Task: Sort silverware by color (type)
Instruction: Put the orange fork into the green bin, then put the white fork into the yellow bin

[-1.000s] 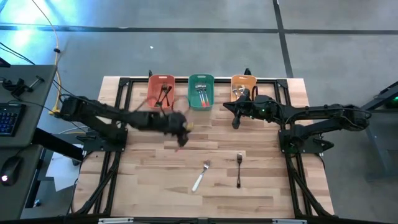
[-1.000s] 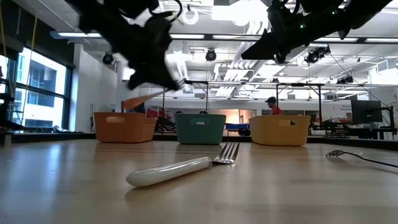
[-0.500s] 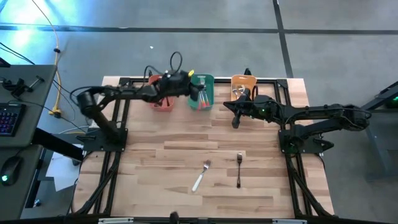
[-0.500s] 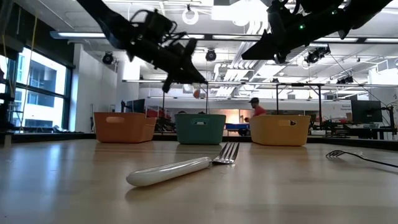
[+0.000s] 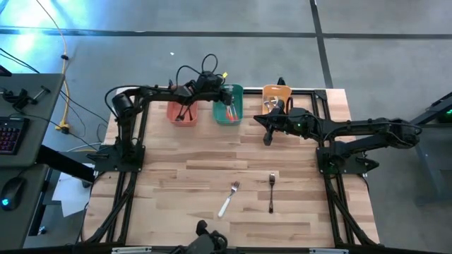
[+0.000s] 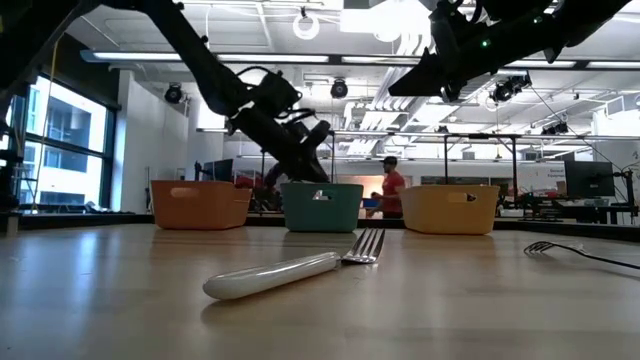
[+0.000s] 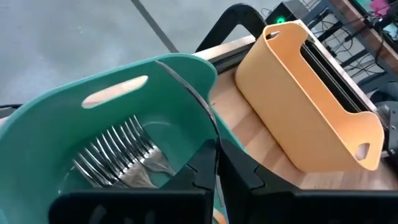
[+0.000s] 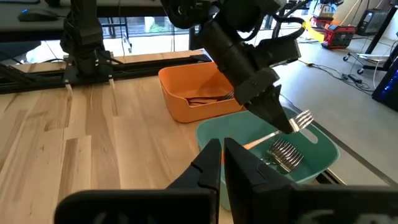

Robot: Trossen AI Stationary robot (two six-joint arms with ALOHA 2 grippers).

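My left gripper (image 5: 227,97) hovers over the green bin (image 5: 228,107), shut on a fork with a red-orange handle (image 8: 292,126). Several forks with silver heads (image 7: 118,155) lie in that bin. A white-handled fork (image 5: 227,200) and a black-handled fork (image 5: 271,192) lie flat on the table's near half. My right gripper (image 5: 268,139) hangs shut and empty above the table, just in front of the orange bin (image 5: 277,97). My left gripper pinches the fork between its two fingers (image 8: 273,112), on the metal neck, close to the base of the tines. The fingers slant down from above and lie across it. The fork is clear above the green bin, and its tines (image 8: 303,119) stick out past the fingers.
Three bins stand in a row at the table's far edge: red (image 5: 182,113) with black-handled pieces, green, and orange with pieces inside. A black frame borders the table (image 5: 176,176). Bare wood lies around the two forks. A person in red (image 6: 392,190) walks in the room behind.
My left gripper has swung from the table's middle toward the far edge and come down over the green bin with the red-orange-handled fork still in it.
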